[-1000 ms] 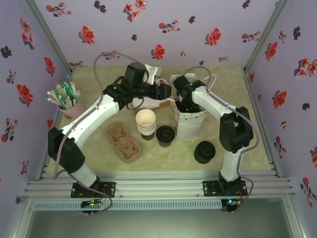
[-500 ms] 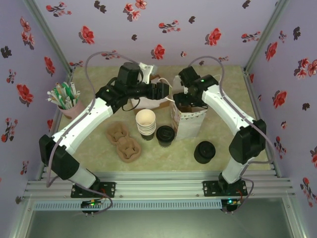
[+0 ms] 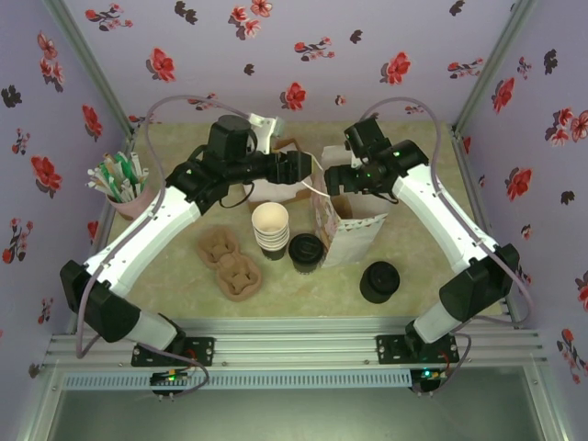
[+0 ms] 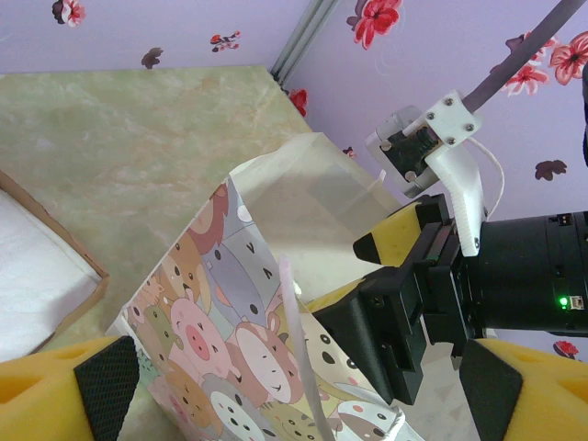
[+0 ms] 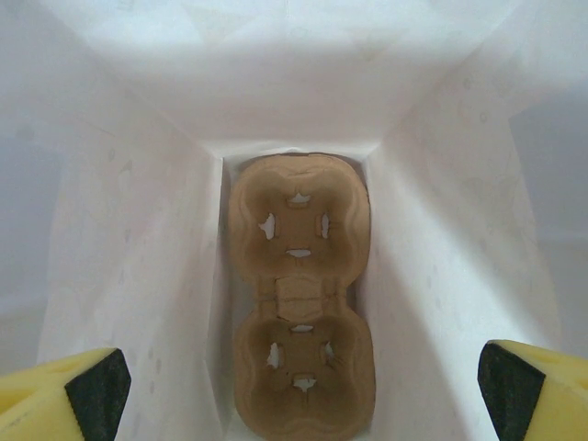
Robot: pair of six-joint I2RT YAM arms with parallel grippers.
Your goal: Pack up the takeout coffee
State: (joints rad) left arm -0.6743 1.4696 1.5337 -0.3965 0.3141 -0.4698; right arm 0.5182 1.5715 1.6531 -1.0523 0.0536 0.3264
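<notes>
Both jaws gape empty, left gripper (image 4: pixel 299 393) and right gripper (image 5: pixel 299 390) at the cartoon-printed paper bag's (image 3: pixel 351 230) mouth, while the black-lidded dark paper coffee cup (image 3: pixel 305 251) stands beside it near the marbled table's (image 3: pixel 413 156) middle, probably light and crushable, best gripped gently below the lid.

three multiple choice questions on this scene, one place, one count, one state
1. Where is the dark paper cup with the round black lid?
A) inside the bag
B) on the marbled table beside the cartoon-print paper bag
C) in a tool

2. How many wells has the brown moulded-pulp carrier lying in that bag?
A) two
B) four
C) six

3. How is the right tool?
A) shut on the carrier
B) shut, empty
C) open, empty

Key: 1B, it stands by the bag's side; 2A, the right wrist view shows two wells; 3C, it stands wide open, holding nothing.
</notes>
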